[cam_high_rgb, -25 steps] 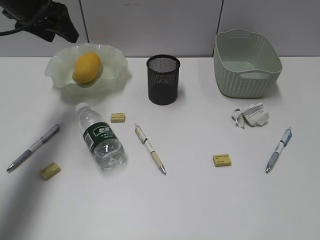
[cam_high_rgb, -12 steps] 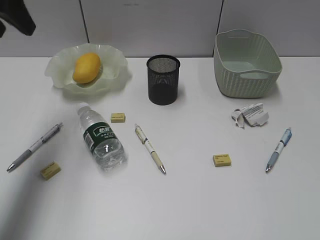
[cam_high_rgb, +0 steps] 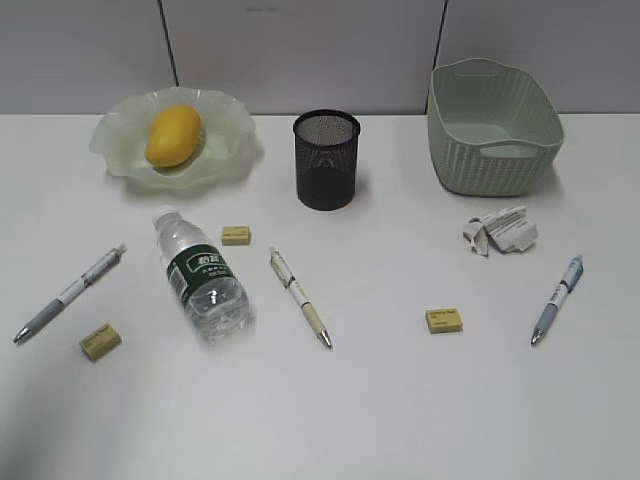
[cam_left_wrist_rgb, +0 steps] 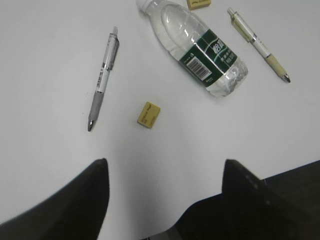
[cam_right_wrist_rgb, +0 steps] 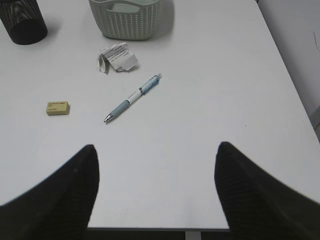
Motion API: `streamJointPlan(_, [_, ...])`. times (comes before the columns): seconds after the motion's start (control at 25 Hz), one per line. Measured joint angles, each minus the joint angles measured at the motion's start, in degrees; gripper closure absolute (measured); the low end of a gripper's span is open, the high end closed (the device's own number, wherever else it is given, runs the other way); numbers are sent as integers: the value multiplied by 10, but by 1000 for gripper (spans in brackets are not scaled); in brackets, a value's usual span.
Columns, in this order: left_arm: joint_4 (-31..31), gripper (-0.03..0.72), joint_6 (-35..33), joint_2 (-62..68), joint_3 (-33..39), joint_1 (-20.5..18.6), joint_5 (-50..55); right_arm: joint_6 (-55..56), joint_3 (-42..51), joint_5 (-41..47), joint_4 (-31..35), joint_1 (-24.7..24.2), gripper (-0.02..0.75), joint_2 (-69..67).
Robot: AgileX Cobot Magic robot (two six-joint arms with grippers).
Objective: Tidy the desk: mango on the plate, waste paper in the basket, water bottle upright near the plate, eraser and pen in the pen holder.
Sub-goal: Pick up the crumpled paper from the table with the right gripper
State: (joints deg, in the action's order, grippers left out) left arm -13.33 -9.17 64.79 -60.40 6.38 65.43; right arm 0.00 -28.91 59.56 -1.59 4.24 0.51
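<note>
Yellow mango [cam_high_rgb: 174, 136] sits on plate [cam_high_rgb: 225, 150]. Both grippers, left [cam_left_wrist_rgb: 165, 187] & right [cam_right_wrist_rgb: 156, 175], jaws apart, empty. Water bottle [cam_left_wrist_rgb: 200, 47] lies flat nr plate: grab mid-body, stand it upright.

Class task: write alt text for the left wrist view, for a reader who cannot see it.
A clear plastic water bottle with a dark green label lies on its side on the white desk, between a grey pen and a cream pen. A small yellow eraser sits nearer the open black claw.
</note>
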Motion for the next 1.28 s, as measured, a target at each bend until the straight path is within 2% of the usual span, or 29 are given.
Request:
streamJointPlan(0.24, [-4, 161, 2, -164, 118, 0, -75, 0, 0, 0, 0, 0, 170, 0])
streamJointPlan(0.48, [-3, 165, 26, -323, 200, 0, -95, 0, 0, 0, 0, 0, 170, 0])
streamJointPlan(0.72, [53, 165, 87, -460, 255, 0, -86, 0, 0, 0, 0, 0, 170, 0])
streamJointPlan(0.96, [117, 169, 109, -511, 282, 0, -73, 0, 0, 0, 1, 0, 170, 0])
streamJointPlan(1.28, [124, 170, 111, -511, 300, 0, -52, 0, 0, 1, 1, 0, 169, 0])
